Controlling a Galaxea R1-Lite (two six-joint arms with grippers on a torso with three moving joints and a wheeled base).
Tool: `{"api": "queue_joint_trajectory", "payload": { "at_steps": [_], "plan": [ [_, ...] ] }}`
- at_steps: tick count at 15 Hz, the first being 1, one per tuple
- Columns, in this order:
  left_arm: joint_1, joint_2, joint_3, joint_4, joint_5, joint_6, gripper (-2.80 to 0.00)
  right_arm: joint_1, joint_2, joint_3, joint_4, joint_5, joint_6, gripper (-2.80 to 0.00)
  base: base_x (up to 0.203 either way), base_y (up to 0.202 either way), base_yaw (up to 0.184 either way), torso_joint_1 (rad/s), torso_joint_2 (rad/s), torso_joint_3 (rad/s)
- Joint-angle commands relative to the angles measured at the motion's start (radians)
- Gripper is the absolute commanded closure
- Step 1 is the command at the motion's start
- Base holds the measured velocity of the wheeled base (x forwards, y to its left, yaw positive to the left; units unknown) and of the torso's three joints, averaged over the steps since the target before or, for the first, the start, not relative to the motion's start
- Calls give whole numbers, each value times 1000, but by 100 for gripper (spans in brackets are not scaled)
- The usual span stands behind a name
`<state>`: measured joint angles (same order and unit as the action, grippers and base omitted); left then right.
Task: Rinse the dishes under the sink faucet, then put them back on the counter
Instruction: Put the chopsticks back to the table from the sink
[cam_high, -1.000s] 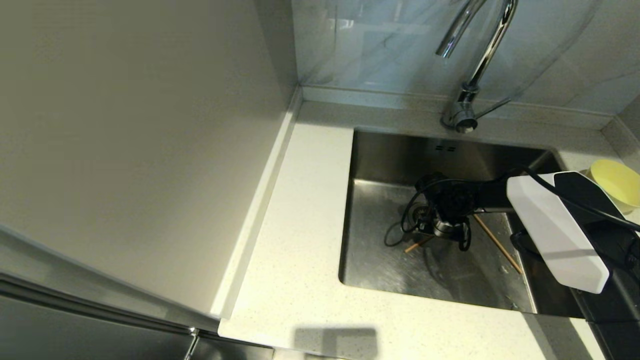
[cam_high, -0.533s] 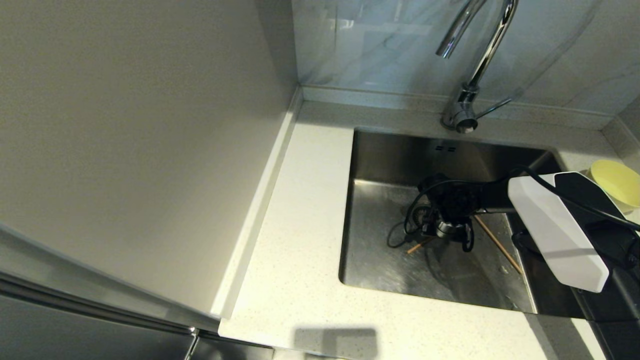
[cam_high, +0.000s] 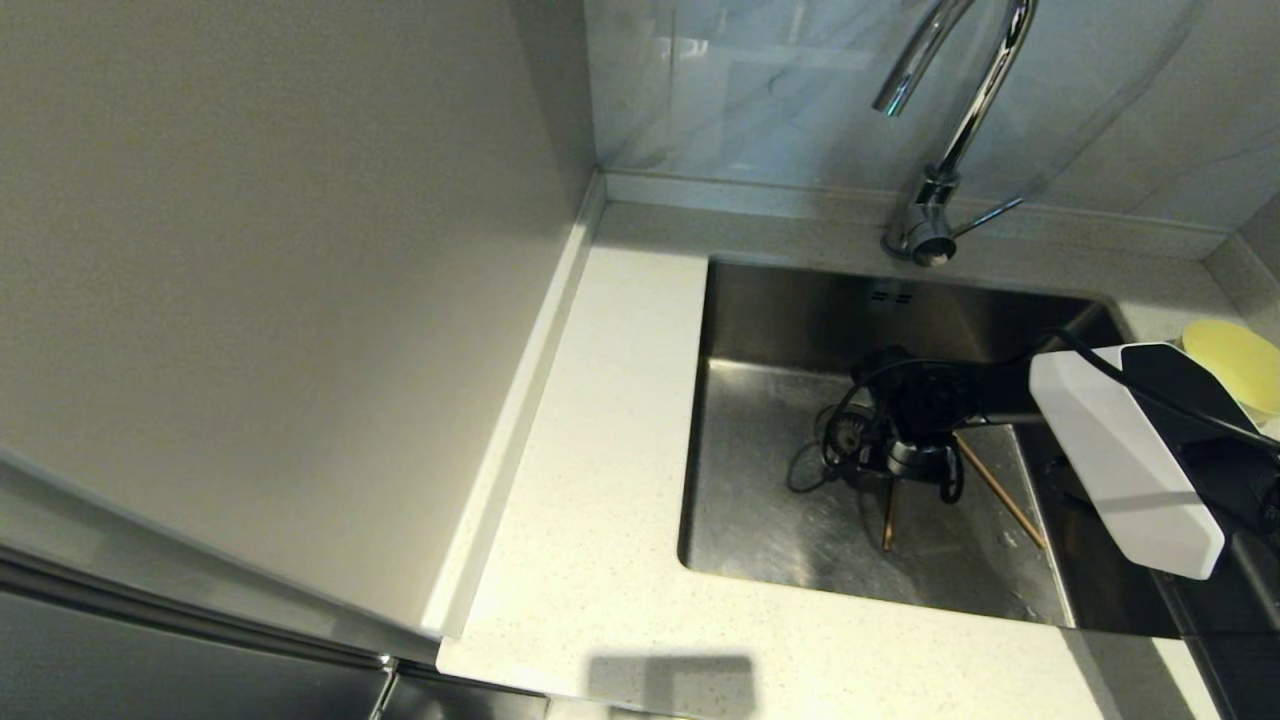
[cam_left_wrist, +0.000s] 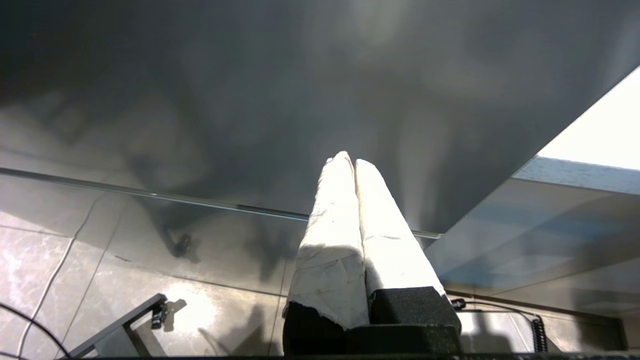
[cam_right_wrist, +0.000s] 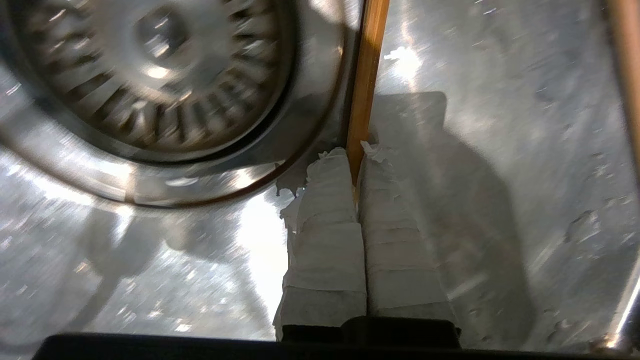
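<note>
Right gripper (cam_right_wrist: 356, 155): down in the sink, white-wrapped fingers (cam_right_wrist: 325, 220) pinched on one chopstick (cam_right_wrist: 365, 85); the stick juts out past the fingertips, low over the basin floor.
Grip, reason (judged): held near one end so the long free part can be carried under the spout for rinsing.
Second chopstick (cam_high: 1000, 492): lying loose on the sink floor, slanting toward the basin's right wall, apart from the held one.
Strainer drain (cam_right_wrist: 160, 75): just beside the held stick; the stick runs just outside its rim.
Sink (cam_high: 770, 310): steel basin; no water visible running.
Faucet (cam_high: 955, 130): behind the basin, spout arching high above the gripper, side lever pointing right.
Pale-yellow bowl (cam_high: 1230, 375): on the counter right of the sink, partly hidden by the right arm.
Pink bowl: not seen.
Counter (cam_high: 600, 480): speckled stone around the basin.
Obstacles (judged): the right arm's dangling cable (cam_high: 810, 470) hangs near the stick; the spout overhead limits a straight lift.
Left gripper (cam_left_wrist: 350, 162): parked in front of the dark panel, fingers pressed together, holding nothing.
</note>
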<state>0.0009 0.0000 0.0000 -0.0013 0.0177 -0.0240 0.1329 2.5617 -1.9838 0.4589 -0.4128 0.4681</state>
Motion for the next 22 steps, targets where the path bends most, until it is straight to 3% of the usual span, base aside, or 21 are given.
{"api": "queue_joint_trajectory", "payload": {
  "at_steps": [1, 12, 22],
  "plan": [
    [1, -3, 0, 0, 1, -1, 0, -12, -8, 0, 1, -4, 1, 0, 0, 0, 0, 0, 0, 0],
    [1, -3, 0, 0, 1, -1, 0, -60, -106, 8, 9, -22, -29, 0, 0, 0, 0, 0, 0, 0],
    [1, -3, 0, 0, 1, -1, 0, -165, -123, 17, 4, -29, -77, 0, 0, 0, 0, 0, 0, 0]
  ]
}}
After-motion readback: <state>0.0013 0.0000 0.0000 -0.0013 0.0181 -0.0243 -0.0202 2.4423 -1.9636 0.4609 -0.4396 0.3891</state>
